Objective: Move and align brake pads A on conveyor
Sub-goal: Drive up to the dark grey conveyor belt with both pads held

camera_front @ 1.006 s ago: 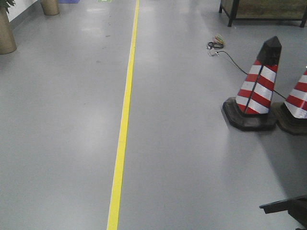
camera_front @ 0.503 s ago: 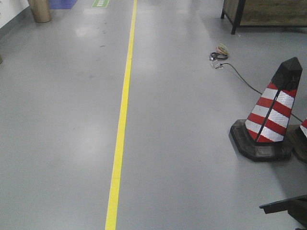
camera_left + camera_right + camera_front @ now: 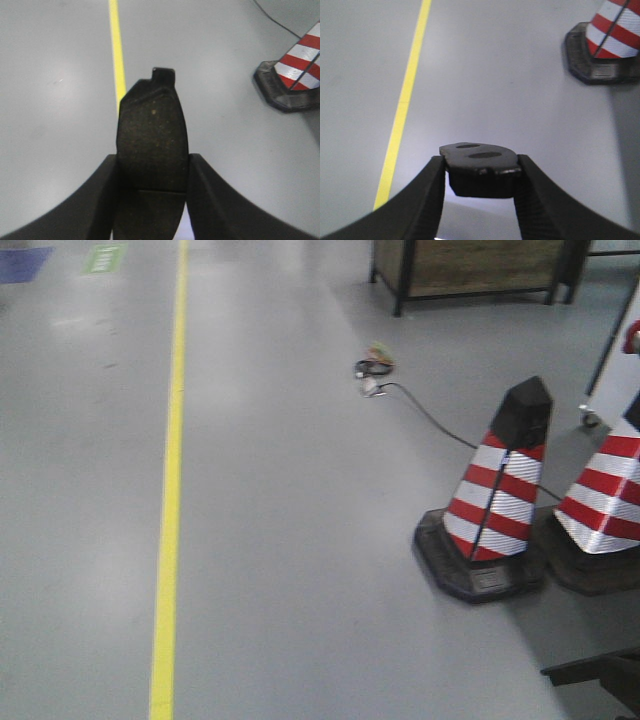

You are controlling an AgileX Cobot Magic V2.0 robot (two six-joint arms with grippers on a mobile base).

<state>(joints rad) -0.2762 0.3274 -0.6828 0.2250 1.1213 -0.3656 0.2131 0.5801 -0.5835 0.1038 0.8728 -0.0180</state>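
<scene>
In the left wrist view my left gripper (image 3: 152, 172) is shut on a dark-grey brake pad (image 3: 151, 132). The pad stands lengthwise between the fingers, its speckled friction face and cross groove towards the camera. My right gripper (image 3: 481, 172) is shut on a second brake pad (image 3: 480, 160), held flat with its back plate and two oval slots facing up. Both pads hang above a grey floor. Only the end of the conveyor's red frame is in view, at the upper right edge of the front view.
A yellow floor line (image 3: 170, 510) runs away on the left. Two red-and-white cones (image 3: 495, 505) (image 3: 605, 505) stand at the right. A black cable (image 3: 420, 410) trails behind them, and a wooden cabinet (image 3: 470, 265) stands at the back. A black robot part (image 3: 600, 675) juts in at the bottom right.
The front view has swung. The yellow line and the near cone have slid leftward since half a second ago, and more of the second cone and the cabinet shows.
</scene>
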